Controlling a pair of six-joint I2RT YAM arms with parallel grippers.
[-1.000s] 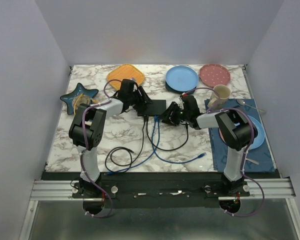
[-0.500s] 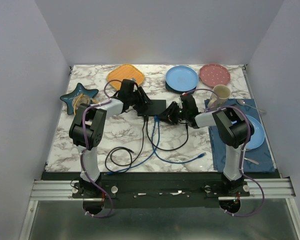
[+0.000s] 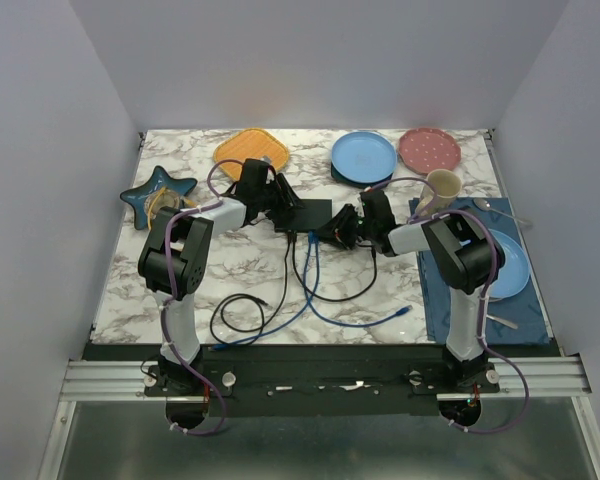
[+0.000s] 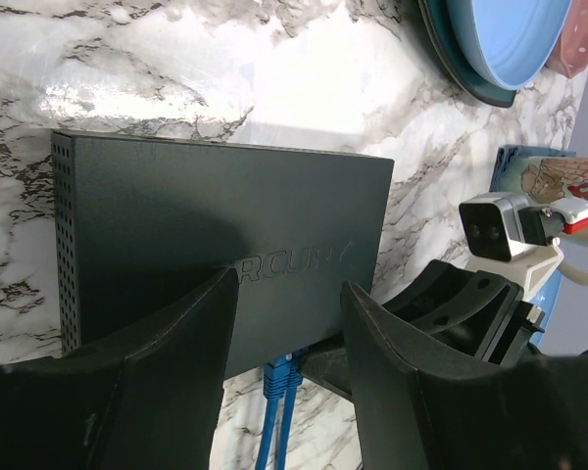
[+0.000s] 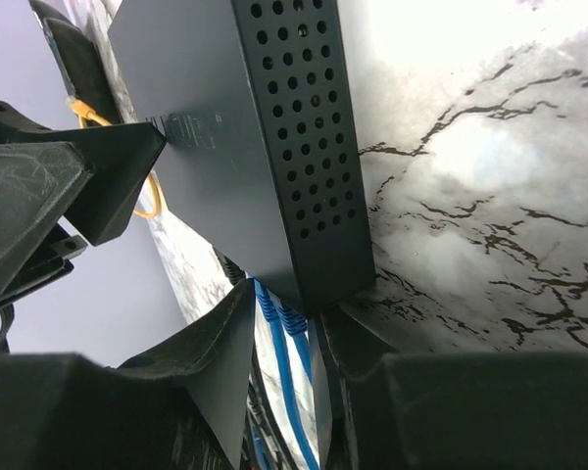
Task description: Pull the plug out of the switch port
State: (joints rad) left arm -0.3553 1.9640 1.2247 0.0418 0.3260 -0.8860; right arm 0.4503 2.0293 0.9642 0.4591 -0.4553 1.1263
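The switch [image 3: 306, 214] is a flat matte-black box at the table's middle. Two blue plugs [image 3: 313, 238] and black cables sit in its near edge. My left gripper [image 3: 283, 208] is open, its fingers over the switch's left end. In the left wrist view the switch [image 4: 216, 215] fills the space ahead of my left gripper [image 4: 289, 284], with the blue plugs [image 4: 280, 372] below. My right gripper [image 3: 337, 228] is at the switch's right near corner. In the right wrist view my right gripper [image 5: 286, 305] is mostly shut and closing, and straddles the two blue plugs [image 5: 274, 311] under the switch [image 5: 245, 127].
An orange plate [image 3: 252, 150], a blue plate [image 3: 363, 157] and a pink plate [image 3: 428, 150] stand at the back. A star dish [image 3: 158, 193] is at the left. A cup [image 3: 440, 190] and dark blue mat [image 3: 460, 300] are at the right. Loose cables [image 3: 242, 314] lie in front.
My right gripper has moved a little left, closer to the switch's near edge and the blue plugs. The left arm and the switch have not moved.
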